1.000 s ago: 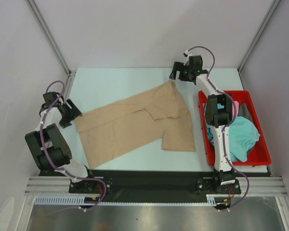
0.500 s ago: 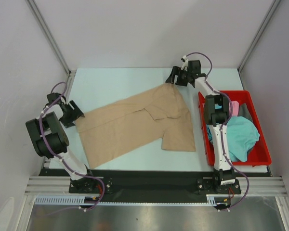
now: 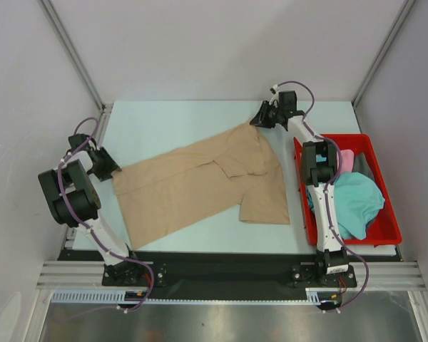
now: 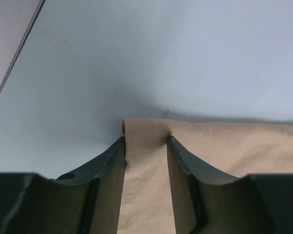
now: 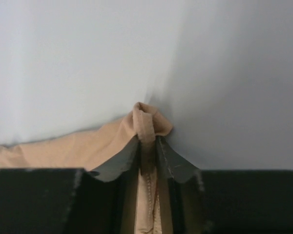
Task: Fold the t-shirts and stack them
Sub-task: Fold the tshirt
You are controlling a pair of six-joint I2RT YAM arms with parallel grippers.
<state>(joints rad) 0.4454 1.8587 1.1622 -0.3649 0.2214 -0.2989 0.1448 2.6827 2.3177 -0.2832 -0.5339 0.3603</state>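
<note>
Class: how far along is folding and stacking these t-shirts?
Done: the tan t-shirt lies on the table with its far long side folded over. In hand: left gripper and right gripper are each closing on one end. To do: the rest of its folding; teal shirt and pink shirt sit in the red bin.

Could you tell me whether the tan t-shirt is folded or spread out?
Mostly spread: the tan t-shirt lies flat across the table, with its far long side folded over from end to end.
</note>
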